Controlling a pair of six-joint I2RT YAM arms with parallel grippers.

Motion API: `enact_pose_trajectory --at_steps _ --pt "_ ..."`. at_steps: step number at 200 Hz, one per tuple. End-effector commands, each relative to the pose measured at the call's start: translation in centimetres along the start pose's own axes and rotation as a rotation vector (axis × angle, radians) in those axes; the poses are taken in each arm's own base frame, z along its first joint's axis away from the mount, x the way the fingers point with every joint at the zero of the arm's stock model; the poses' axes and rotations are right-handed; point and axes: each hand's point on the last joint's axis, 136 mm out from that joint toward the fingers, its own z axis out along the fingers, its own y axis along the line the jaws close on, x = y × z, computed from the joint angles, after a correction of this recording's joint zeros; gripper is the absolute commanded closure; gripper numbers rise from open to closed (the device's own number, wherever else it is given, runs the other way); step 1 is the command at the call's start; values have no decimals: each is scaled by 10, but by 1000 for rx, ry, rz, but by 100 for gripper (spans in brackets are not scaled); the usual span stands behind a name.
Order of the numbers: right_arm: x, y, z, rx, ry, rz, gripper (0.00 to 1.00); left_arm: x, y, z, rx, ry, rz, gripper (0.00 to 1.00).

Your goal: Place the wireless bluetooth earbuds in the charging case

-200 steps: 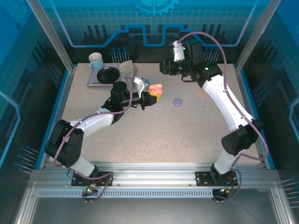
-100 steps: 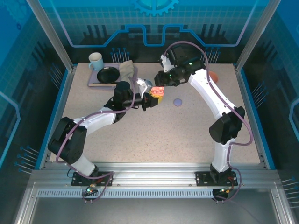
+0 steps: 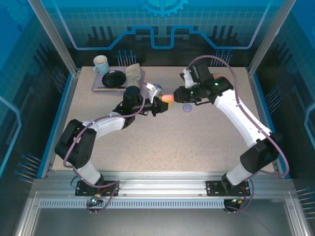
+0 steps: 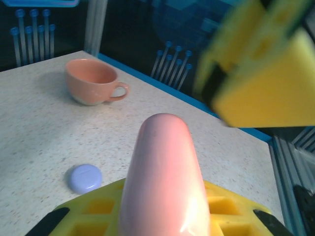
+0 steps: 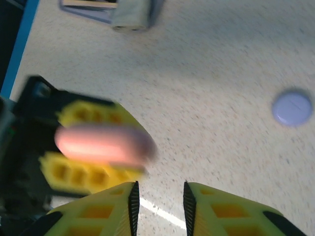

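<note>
1. Nearest us, the left arm rises from its base at 7 o'clock and folds at a low elbow near the 9 o'clock edge of the table (image 3: 197,142). Its forearm stretches toward 2 o'clock, well above the surface.
2. The right arm climbs from its base at 5 o'clock and elbows out toward 3 o'clock. Its long white forearm then runs toward 10 o'clock, with the wrist turned to face left.
3. At mid-table the left gripper (image 3: 162,102) is clamped on the pink case (image 4: 165,172), which stands up between its yellow fingers, off the table. The earbuds are too small for us to make out.
4. The right gripper (image 5: 160,194) sits just at 3 o'clock of that case, apart from it. Its fingers stand a narrow gap apart with nothing between them.
5. The lilac case (image 3: 187,107) lies on the table at 4 o'clock of the pink one, beneath the right wrist.
6. Farther back, a salmon cup (image 4: 93,81) stands at 1 o'clock, and a mug (image 3: 101,64) and cloth (image 3: 133,73) sit at 11 o'clock.
7. Against half a second ago, we see the right gripper has swung from 12 o'clock of the pink case round to 3 o'clock, its elbow pushed outward. The left gripper has edged slightly toward 2 o'clock, its grip unchanged.
</note>
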Motion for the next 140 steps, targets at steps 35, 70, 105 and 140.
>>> enact_pose_trajectory --at_steps 35,70,105,140 --pt "22 -79 -1 132 -61 276 65 46 41 15 -130 181 -475 98" --pt "44 -92 12 148 -44 326 65 96 56 27 -201 355 -796 95" --pt "57 -101 20 170 -36 351 65 134 69 37 -261 470 -986 90" --pt "62 -105 21 180 -39 362 64 155 76 38 -322 567 -1064 77"
